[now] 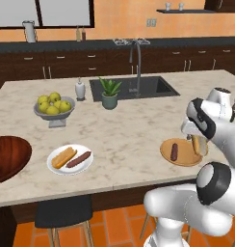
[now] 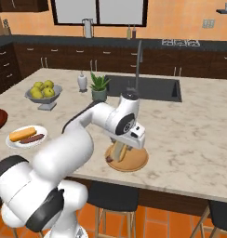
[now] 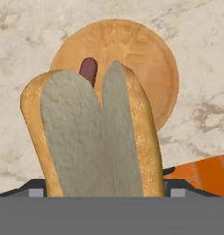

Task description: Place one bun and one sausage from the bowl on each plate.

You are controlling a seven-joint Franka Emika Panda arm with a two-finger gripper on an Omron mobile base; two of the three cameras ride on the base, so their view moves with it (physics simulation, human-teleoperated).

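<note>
While the gripper (image 1: pixel 199 144) hangs over the tan plate (image 1: pixel 183 159) at the right of the left base view, a bun (image 3: pixel 93 137) is held between the jaws, which stand wide around it; in the hand view the bun fills the centre, split face toward the camera, with dark fingertips just visible at its lower corners. Behind it in that view the tan plate (image 3: pixel 146 55) is seen at upper centre, and the end of a sausage (image 3: pixel 88 71) shows above the bun, lying on the plate. In the left base view that sausage (image 1: pixel 174 151) is seen on the plate's left half, with the held bun (image 1: pixel 198 144) above its right half; whether the bun touches the plate cannot be told. In the right base view the gripper (image 2: pixel 121 149) and bun are seen at centre, directly over the tan plate (image 2: pixel 136 162). The white plate (image 1: pixel 59 166) sits at lower left of the left base view, with a bun (image 1: pixel 64 156) and a sausage (image 1: pixel 79 159) lying side by side on it. The dark wooden bowl (image 1: pixel 8 157) is cut by the left frame edge; its contents cannot be made out.
</note>
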